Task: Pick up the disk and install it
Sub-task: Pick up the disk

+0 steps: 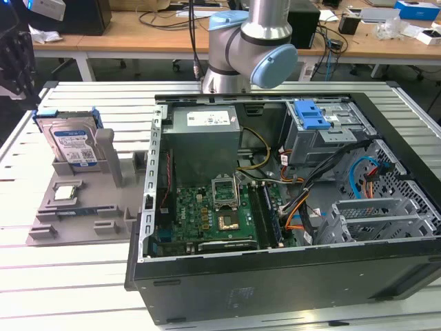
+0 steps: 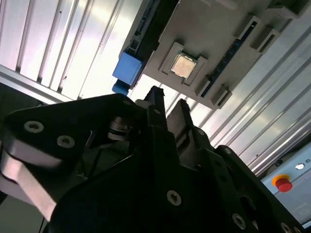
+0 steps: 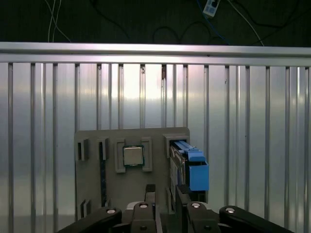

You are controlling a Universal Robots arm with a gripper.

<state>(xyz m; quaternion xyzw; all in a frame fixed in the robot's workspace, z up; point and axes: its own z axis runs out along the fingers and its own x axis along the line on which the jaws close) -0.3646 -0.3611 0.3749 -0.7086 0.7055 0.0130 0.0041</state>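
Hovering my black gripper, jaws apart, over the silver blue-framed disk, racked upright in a grey holder for grasping.

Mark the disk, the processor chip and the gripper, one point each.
disk point(image 1: 73, 147), exterior view, on its blue-and-white label.
processor chip point(image 3: 132, 156), first wrist view, middle of its metal lid.
gripper point(image 2: 167, 98), second wrist view, midway between the fingertips.
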